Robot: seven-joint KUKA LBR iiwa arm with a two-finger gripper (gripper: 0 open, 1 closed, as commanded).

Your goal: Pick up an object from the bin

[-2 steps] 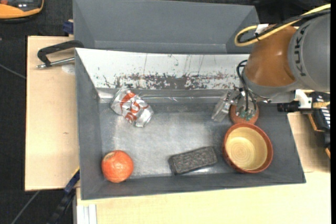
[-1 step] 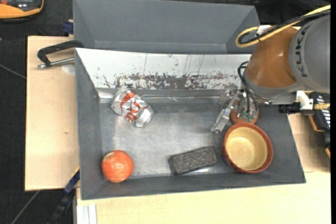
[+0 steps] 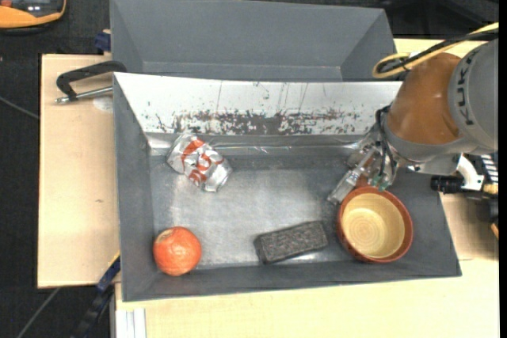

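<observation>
Nearest to the camera, along the front wall of the grey metal bin, three things lie in a row, all apart from each other. At the front left corner sits a round orange-red fruit, something like a tomato or a small orange. In the middle of the front lies a dark grey rectangular block with a rough speckled surface, a little tilted against the wall line. At the front right stands a wooden bowl, upright, light wood inside and reddish brown at the rim and outside, with nothing in it. Further back on the left, near the foot of the back wall, lies a crushed can in red, white and silver, well apart from the other things. The arm comes in from the right, with its rounded orange cover above the back right part of the bin. The gripper hangs low at the back-left edge of the bowl, just beside the rim or perhaps touching it — this I cannot decide. Whether the gripper is released or clenched I cannot tell, and nothing is seen held in it. The bowl is the thing closest to it; the block is near, the fruit and the can far away.
</observation>
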